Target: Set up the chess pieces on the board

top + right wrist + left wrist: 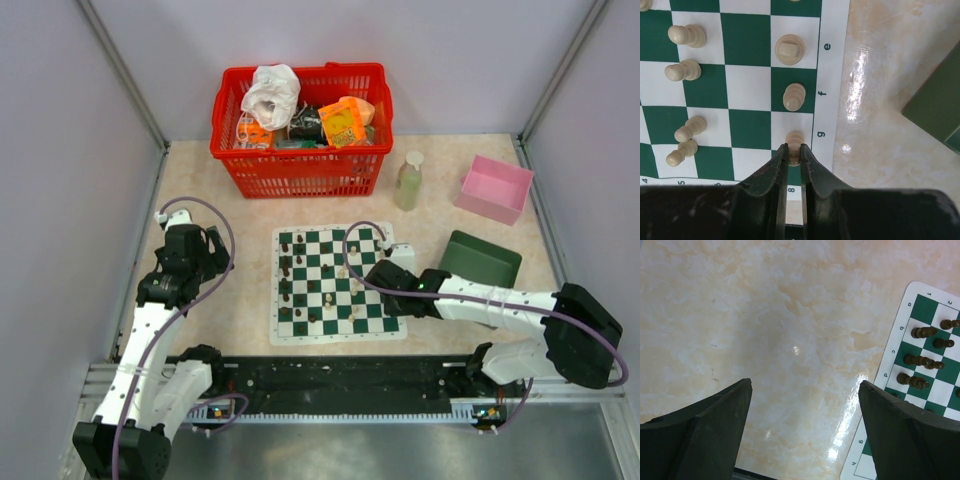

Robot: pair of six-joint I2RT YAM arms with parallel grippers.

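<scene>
The right tool [794, 152] is seen nearly closed, its jaws pinched on a cream piece [794, 140] at the edge of the board [826, 100], by the border letter g. Other cream pieces [686, 36] are stood on nearby squares. A dark green box [940, 100] lies beyond the border. The left tool [805, 384] is held wide apart over bare worktop [765, 315], beside the dark brown pieces [922, 332].

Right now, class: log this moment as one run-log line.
right gripper: shut on cream piece, board edge | left gripper: open, empty, over table
</scene>
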